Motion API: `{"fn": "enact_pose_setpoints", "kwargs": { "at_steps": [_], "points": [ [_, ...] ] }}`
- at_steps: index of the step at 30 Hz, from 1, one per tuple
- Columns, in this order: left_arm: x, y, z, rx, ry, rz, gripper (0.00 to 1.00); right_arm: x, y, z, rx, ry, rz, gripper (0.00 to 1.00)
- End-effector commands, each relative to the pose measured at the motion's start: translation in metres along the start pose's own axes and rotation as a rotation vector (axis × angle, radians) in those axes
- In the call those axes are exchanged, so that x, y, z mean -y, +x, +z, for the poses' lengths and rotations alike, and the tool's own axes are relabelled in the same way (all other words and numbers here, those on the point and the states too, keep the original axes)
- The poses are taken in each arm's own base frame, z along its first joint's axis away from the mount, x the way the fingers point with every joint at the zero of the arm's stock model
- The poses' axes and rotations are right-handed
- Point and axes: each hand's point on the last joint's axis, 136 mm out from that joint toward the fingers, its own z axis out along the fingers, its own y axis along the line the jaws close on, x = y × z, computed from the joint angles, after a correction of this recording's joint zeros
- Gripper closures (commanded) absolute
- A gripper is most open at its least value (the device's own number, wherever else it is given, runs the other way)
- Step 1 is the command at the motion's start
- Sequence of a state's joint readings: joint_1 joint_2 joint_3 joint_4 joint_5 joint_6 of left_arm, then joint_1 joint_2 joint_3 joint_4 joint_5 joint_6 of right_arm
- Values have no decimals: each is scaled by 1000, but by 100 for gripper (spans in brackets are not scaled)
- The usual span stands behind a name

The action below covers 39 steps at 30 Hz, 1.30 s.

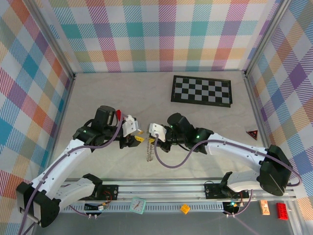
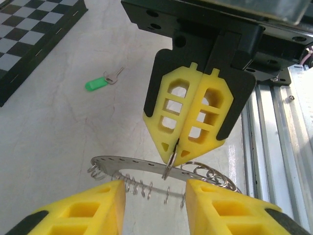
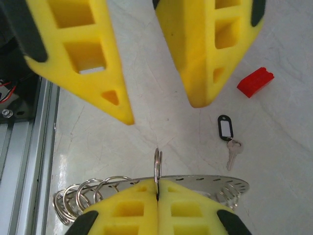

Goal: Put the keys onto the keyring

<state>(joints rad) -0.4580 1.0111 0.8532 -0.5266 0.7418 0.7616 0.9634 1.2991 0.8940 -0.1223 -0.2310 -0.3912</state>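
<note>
My pale table (image 1: pixel 122 93) carries a chessboard (image 1: pixel 201 90), a green-headed key (image 2: pixel 98 83), a black-headed key (image 3: pixel 225 129) and a red block (image 3: pixel 255 82).

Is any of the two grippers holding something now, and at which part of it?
The right gripper is shut on the keyring, pinching a small upright loop on its band. The left gripper is open and holds nothing.

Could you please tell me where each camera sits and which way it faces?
Top external: above and behind the arms, looking down on the table; both arms show.
Left wrist: faces the right gripper, shut on the keyring; own fingers below.
Right wrist: faces the open left gripper; own shut fingers below.
Both wrist views share the keyring.
</note>
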Motion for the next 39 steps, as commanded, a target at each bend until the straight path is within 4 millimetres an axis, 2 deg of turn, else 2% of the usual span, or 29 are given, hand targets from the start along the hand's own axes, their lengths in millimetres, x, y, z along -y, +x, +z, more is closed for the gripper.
{"fn": "enact_pose_setpoints", "kwargs": {
  "at_steps": [1, 12, 22, 26, 27, 30, 35, 39],
  "points": [
    [7, -9, 7, 46, 62, 87, 66, -4, -18, -3, 36, -40, -28, 100],
    [17, -2, 18, 51, 132, 93, 73, -5, -22, -5, 41, -50, -15, 100],
    [17, 1, 23, 48, 136, 92, 89, -6, -29, -4, 56, -68, -1, 100],
    [17, -2, 23, 62, 142, 87, 100, -4, -31, -6, 68, -56, 18, 100],
    [17, -3, 23, 69, 144, 83, 100, -2, -33, -8, 81, -38, 27, 94],
    [18, -8, 22, 94, 144, 61, 100, 7, -30, -21, 114, 41, 68, 68],
    [13, -20, 23, 205, 110, -6, 100, 10, 0, -40, 125, 88, 193, 64],
    [10, -24, 24, 270, 96, -72, 100, 2, 4, -42, 123, 57, 233, 66]
  ]
}}
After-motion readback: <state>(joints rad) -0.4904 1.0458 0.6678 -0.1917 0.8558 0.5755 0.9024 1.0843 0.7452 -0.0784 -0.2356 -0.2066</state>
